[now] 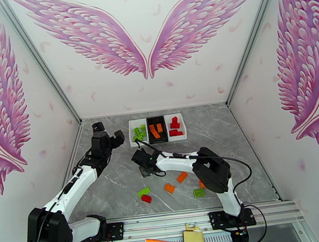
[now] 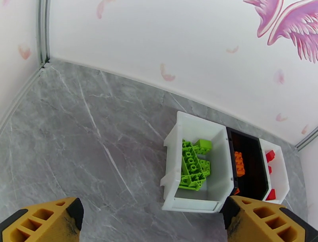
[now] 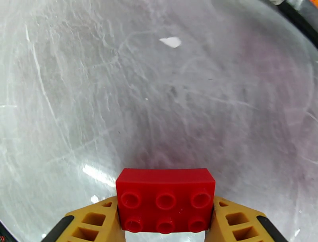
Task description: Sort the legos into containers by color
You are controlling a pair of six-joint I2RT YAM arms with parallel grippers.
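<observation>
Near the middle of the worktop [image 1: 241,155], the right gripper [image 3: 165,217] is closed on a red lego [image 3: 165,193], one finger at each side. The left gripper [image 2: 153,223] stands wide open and empty toward the back left corner, beside the containers [image 1: 155,118] at the back edge. Six loose legos [image 1: 169,188] lie near the front edge.

Three bins [image 1: 155,118] stand in a row at the back of the table [image 1: 241,155], legos [image 1: 139,133] in each. Loose legos [image 1: 169,188] lie nearer the front. The left gripper [image 1: 110,134] is just left of the bins; the right gripper [image 3: 165,217], before them, has a brick [image 3: 165,187] between its fingers.
</observation>
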